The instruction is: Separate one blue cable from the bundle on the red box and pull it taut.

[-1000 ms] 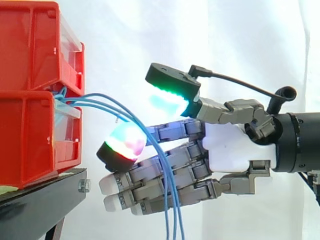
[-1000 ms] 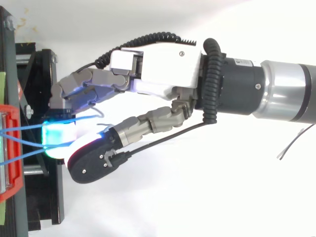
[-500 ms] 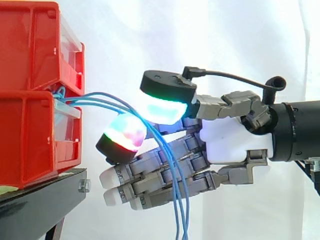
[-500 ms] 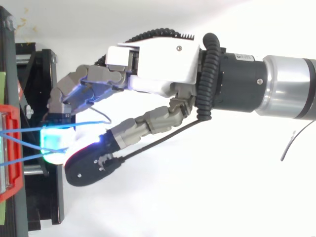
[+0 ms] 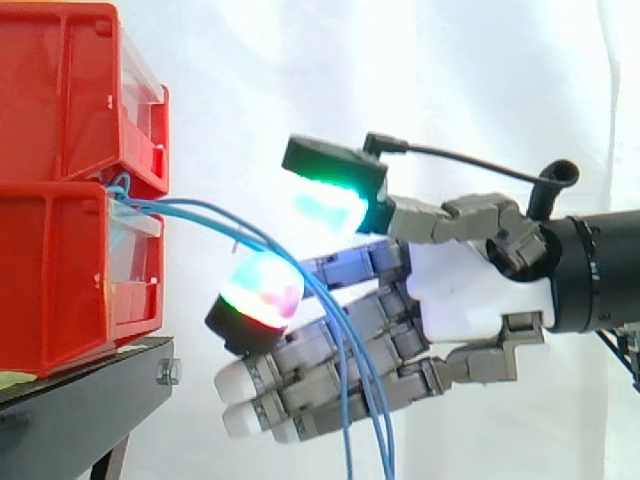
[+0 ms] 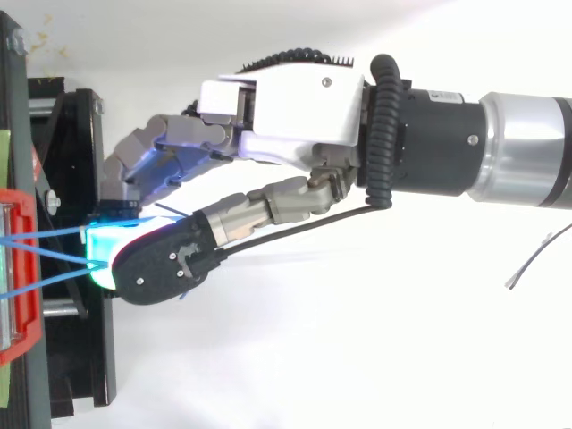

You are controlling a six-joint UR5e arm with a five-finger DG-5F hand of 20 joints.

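Hand point(image 5: 470, 295): released; thumb lifted, nothing pinched.
Blue cables point(image 5: 190, 207): slack bundle from red box point(image 5: 60, 270), draped across fingers point(image 5: 300, 355).
Progress: none isolated; separating and tautening remain.

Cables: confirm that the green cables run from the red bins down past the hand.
Wrong in one respect: the cables are blue, not green, as the side view shows. They do run from the red bins down past the hand.
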